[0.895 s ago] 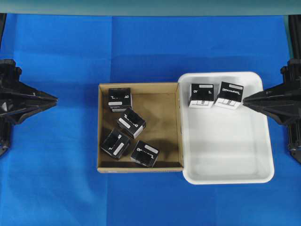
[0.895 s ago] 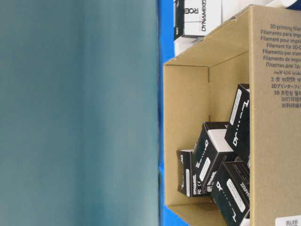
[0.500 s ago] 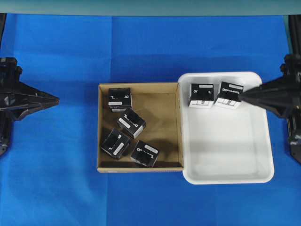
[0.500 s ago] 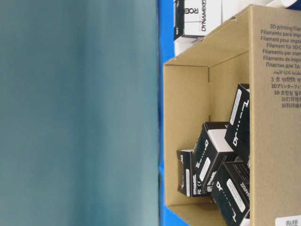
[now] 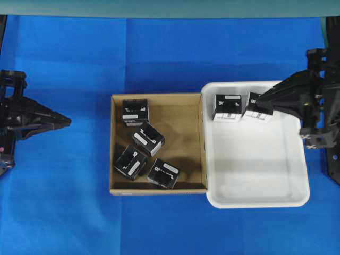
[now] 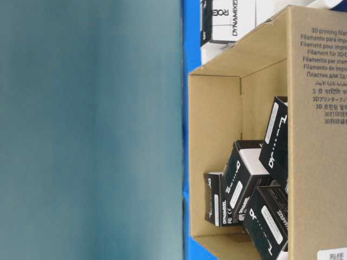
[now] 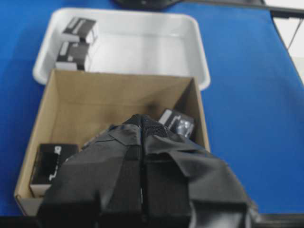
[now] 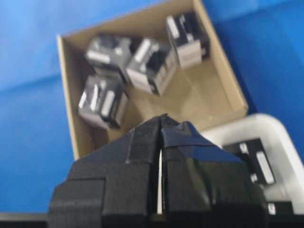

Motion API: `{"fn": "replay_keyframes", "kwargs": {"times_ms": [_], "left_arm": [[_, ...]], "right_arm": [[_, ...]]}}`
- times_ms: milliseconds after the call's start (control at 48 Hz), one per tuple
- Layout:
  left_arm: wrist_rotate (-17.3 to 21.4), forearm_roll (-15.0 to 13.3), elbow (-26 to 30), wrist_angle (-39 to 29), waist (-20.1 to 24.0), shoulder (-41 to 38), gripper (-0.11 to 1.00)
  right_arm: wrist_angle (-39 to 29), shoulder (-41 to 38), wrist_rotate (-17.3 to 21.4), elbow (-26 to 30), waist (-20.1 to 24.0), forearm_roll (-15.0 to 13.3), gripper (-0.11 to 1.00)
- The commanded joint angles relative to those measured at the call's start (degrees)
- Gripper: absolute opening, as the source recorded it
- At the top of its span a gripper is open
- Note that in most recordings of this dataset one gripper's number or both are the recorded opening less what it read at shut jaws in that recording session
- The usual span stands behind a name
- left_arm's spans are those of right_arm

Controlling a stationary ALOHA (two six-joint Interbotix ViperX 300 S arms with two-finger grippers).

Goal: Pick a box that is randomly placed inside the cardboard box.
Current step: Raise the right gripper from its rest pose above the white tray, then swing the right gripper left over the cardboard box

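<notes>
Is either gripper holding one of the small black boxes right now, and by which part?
Nothing is held. The left gripper and right gripper are both shut, empty.

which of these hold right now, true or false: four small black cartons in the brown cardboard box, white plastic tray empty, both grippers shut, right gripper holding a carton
1. Four small black cartons lie in the shallow brown cardboard box. True.
2. The white plastic tray is empty. False: two cartons sit along its far edge.
3. The left gripper and right gripper are both shut. True.
4. The right gripper holds a carton. False: its jaws are closed on nothing.
</notes>
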State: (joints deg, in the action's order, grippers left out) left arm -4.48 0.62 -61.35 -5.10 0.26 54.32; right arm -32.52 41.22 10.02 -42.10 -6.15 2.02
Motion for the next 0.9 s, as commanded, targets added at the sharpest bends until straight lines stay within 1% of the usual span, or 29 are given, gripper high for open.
{"fn": "replay_keyframes", "kwargs": {"times_ms": [0, 125, 291, 416, 479, 562, 708, 791, 874], "left_arm": [[-0.1, 0.1, 1.8, -0.2, -0.2, -0.4, -0.07], [-0.1, 0.1, 1.9, -0.2, -0.4, -0.4, -0.07], [-1.9, 0.2, 2.1, -0.2, -1.1, -0.4, -0.07], [-2.6, 0.1, 2.1, -0.2, -1.2, -0.5, -0.07], [-2.6, 0.2, 2.2, -0.2, -1.2, -0.6, -0.07], [-2.6, 0.2, 2.5, -0.3, -1.3, -0.8, -0.07], [-2.6, 0.1, 2.5, -0.2, -1.6, -1.0, -0.07], [-2.7, 0.2, 2.6, -0.2, -1.6, -1.0, -0.07], [-2.7, 0.1, 2.7, -0.3, -1.6, -1.0, -0.07]], "right_arm": [[-4.3, -3.3, -0.1, 4.4, -0.1, -0.3, 0.01], [-9.3, -7.6, -0.7, 8.0, -0.1, -0.3, 0.01], [-15.2, -13.7, -2.8, 12.5, 0.1, -0.1, 0.01], [-18.3, -18.3, -3.6, 16.6, 0.4, 0.0, 0.01], [-19.7, -21.3, -4.7, 19.0, 0.7, -0.1, 0.01], [-21.0, -24.8, -7.8, 22.4, 1.1, -0.1, 0.01], [-22.1, -31.3, -15.6, 28.3, 0.5, -0.1, 0.01], [-21.7, -34.6, -18.5, 30.6, -0.3, -0.1, 0.01], [-21.8, -38.1, -20.3, 32.4, -0.8, -0.1, 0.01]]}}
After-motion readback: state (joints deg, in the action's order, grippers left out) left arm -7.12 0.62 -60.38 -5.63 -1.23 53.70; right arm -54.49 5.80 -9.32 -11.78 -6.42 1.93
